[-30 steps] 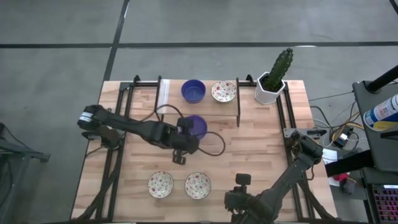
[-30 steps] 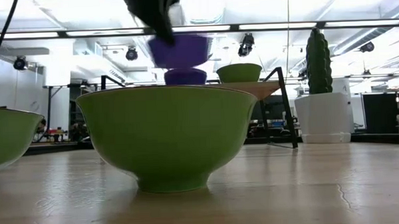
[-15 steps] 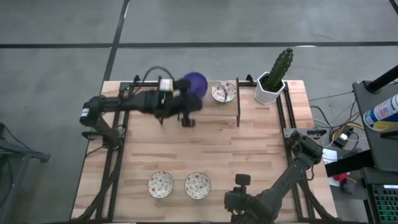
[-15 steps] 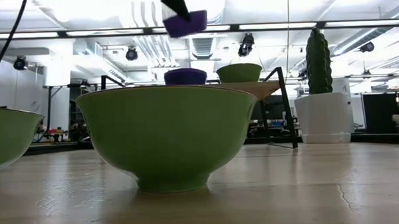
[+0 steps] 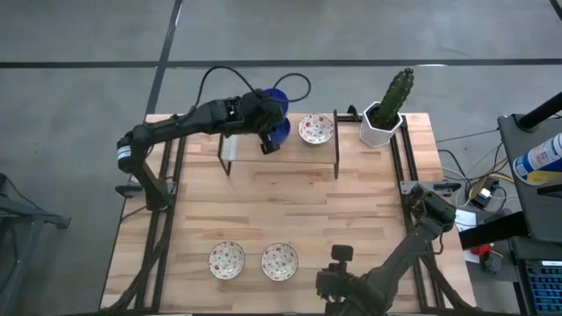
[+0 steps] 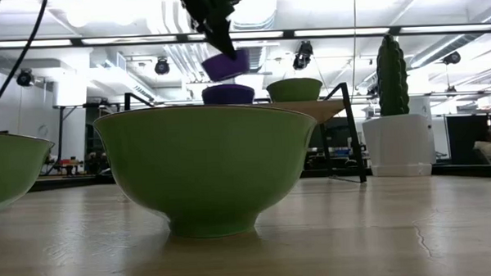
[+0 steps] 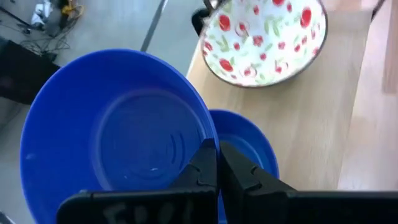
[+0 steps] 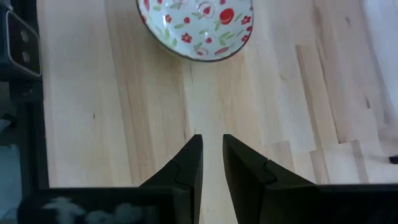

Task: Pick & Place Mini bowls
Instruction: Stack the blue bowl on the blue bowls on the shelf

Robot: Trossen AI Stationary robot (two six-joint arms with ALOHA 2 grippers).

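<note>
My left gripper (image 7: 217, 163) is shut on a blue mini bowl (image 7: 118, 137), up at the table's far side. The bowl hangs just above a second blue bowl (image 5: 277, 133) that stands on a raised wooden shelf (image 5: 303, 154). A floral bowl (image 5: 316, 129) stands on its base on the same shelf, to the right. Two more floral bowls (image 5: 226, 260) (image 5: 279, 261) stand near the table's front edge. My right gripper (image 8: 211, 146) waits open and low over the front of the table, just right of the nearer floral bowl (image 8: 196, 25). My left gripper pinches the held bowl's rim (image 7: 205, 140), with one finger inside the bowl and one outside. The fingers slant down at it from the table's left. The bowl (image 6: 225, 65) is lifted clear, tilted, right over the shelf's blue bowl (image 6: 228, 94).
A white hexagonal pot with a cactus (image 5: 385, 114) stands at the far right corner, beside the shelf. Black shelf legs (image 5: 336, 145) come down to the table. Bare wood lies between the shelf and the front bowls.
My left gripper has swung from the table's middle toward the far edge and risen, carrying the blue bowl. It now holds the bowl over the shelf's blue bowl. The bowl has tipped more to one side.
</note>
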